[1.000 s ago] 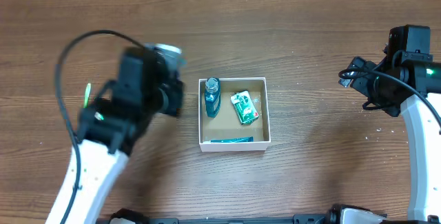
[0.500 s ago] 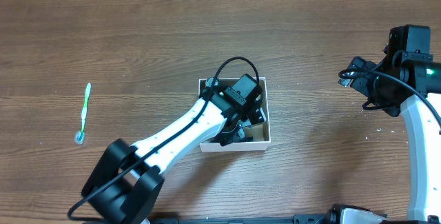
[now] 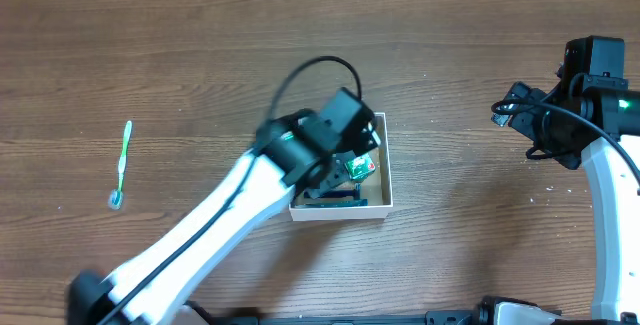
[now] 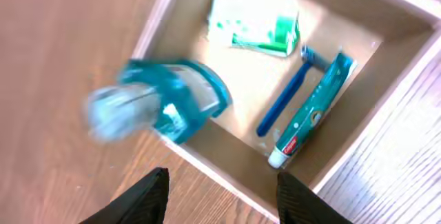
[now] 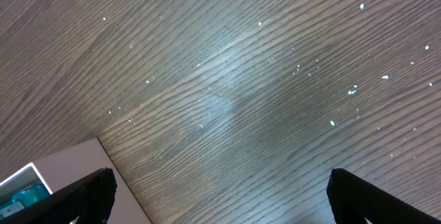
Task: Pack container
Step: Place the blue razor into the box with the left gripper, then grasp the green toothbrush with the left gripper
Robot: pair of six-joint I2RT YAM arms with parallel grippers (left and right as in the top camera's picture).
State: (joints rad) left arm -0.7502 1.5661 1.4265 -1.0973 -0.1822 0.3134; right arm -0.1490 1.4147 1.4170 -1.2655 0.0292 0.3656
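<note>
The container [image 3: 386,170] is a white-walled square box with a brown inside, at the table's middle. My left arm [image 3: 340,130] hangs over it and hides its left part. In the left wrist view the container [image 4: 227,176] holds a blue bottle [image 4: 172,103], blurred, at the near wall, a green packet [image 4: 255,21], a blue razor [image 4: 286,96] and a toothpaste tube [image 4: 313,110]. My left gripper [image 4: 227,200] is open and empty above the near wall. My right gripper [image 5: 220,196] is open and empty over bare wood at the right.
A green toothbrush [image 3: 121,163] lies on the wooden table far left. My right arm [image 3: 565,115] stands at the right edge. The container's corner [image 5: 69,172] shows at the lower left of the right wrist view.
My left arm swung from the table's left side to over the container, uncovering the toothbrush. In the last half second it shifted slightly up and left. The right arm has not moved.
</note>
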